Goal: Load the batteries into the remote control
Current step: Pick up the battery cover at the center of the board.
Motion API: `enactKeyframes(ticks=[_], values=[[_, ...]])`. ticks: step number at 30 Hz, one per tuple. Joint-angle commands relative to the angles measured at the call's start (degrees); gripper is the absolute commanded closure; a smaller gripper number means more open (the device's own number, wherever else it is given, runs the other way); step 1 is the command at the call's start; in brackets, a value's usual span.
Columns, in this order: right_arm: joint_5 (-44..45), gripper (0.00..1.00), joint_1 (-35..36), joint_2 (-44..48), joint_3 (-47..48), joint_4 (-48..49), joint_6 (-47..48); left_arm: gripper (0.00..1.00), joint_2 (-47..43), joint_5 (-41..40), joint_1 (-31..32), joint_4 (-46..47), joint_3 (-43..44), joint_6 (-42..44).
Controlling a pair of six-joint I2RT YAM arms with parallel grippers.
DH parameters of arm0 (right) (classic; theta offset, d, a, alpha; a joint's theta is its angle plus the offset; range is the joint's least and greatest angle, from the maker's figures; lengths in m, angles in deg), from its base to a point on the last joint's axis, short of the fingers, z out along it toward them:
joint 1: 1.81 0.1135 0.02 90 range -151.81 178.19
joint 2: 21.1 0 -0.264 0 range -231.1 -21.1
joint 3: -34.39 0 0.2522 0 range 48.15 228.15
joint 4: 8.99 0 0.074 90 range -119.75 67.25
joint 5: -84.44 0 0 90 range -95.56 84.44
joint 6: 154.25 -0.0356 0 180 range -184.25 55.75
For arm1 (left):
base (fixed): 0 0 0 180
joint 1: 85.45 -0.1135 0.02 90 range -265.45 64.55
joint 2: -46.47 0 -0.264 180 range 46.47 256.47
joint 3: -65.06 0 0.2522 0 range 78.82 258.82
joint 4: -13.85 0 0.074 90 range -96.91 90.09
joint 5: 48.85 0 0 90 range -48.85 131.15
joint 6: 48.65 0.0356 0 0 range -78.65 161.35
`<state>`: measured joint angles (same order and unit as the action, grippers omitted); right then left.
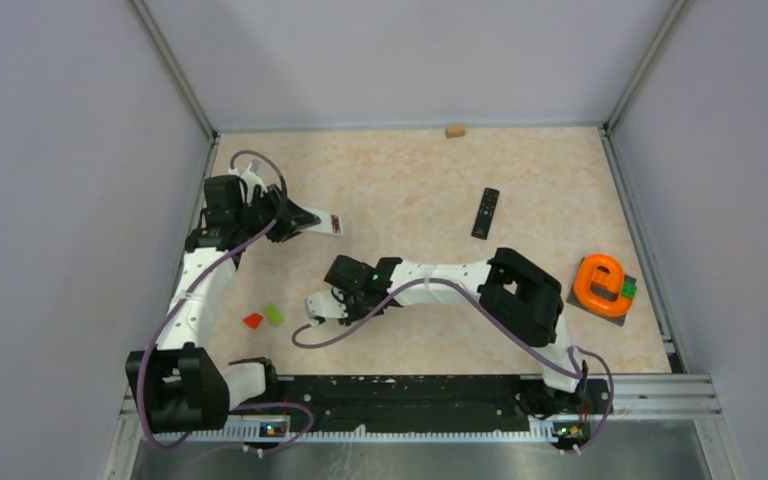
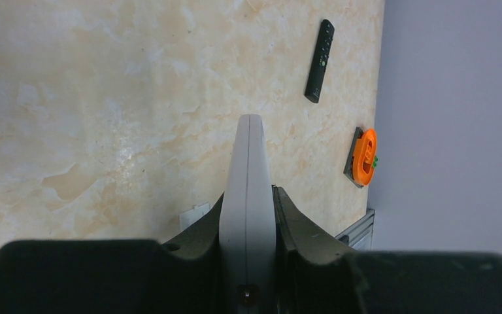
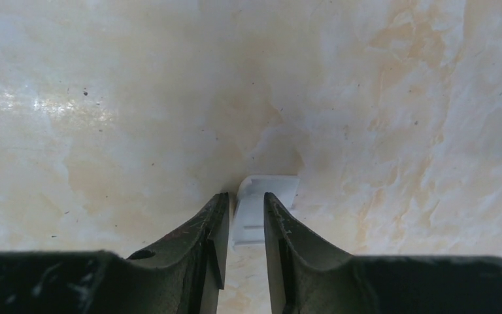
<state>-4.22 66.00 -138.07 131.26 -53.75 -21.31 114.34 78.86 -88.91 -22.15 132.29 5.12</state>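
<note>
Clamping a white remote control [image 2: 248, 147] edge-on, the left end effector [image 2: 249, 196] has its fingers pressed against the two broad faces, with the slim body sticking straight out ahead of the tips above the marbled surface [image 3: 104, 98]. In the overhead view, the remote's end farthest from those fingers shows a small red-and-dark battery [image 1: 336, 224] set in its open back; it is too small to tell how many cells sit there. Well ahead of that end effector and a little to its right lies a black remote [image 2: 319, 60], flat on the surface. Farther to the right, an orange ring-shaped object [image 2: 365, 156] sits on a dark base.

The right end effector [image 3: 245, 197] is lowered to the surface, its fingers drawn nearly together and closing on a small white plastic piece [image 3: 271, 186], whose wider end pokes out beyond the fingertips. Just beside this end effector, toward the left arm, lie a red block [image 1: 253, 320] and a lime-green block [image 1: 274, 314], touching or almost touching each other.
</note>
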Motion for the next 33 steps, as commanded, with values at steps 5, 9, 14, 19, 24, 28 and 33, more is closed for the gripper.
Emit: enactKeyframes(ticks=[5, 9, 14, 19, 24, 28, 33], values=[[-3.72, 0.78, -1.8, -4.48, 1.44, -7.76, -4.1, 1.0, -1.3, 1.49, -0.49, 3.17, 0.97, 0.46], [-3.86, 0.89, -2.32, -6.69, 3.8, -9.3, -4.26, 1.0, -1.08, 1.59, -0.49, 3.23, 1.03, 0.37], [-3.56, 1.0, -2.8, -8.32, 5.76, -10.32, -5.25, 1.0, -0.99, 1.81, -0.47, 3.25, 1.02, 0.29], [-7.3, 1.0, -3.66, -4.4, 5.95, -9.29, -9.8, 1.0, -1.1, 2.21, -0.49, 3.33, 0.87, 0.24], [-14.39, 1.0, -6.0, 5.02, 3.54, -5.49, -19.87, 1.0, -1.26, 3.02, -0.47, 3.96, 0.3, -0.22], [-20.19, 1.0, -9.13, 15.48, -3.49, 2.86, -30.28, 1.0, -1.27, 4.21, -0.42, 5.88, -0.75, -1.27], [-24.33, 1.0, -14.06, 25.98, -12.75, 16.62, -45.25, 1.0, -0.93, 6.2, -0.2, 8.03, -1.54, -2.74]])
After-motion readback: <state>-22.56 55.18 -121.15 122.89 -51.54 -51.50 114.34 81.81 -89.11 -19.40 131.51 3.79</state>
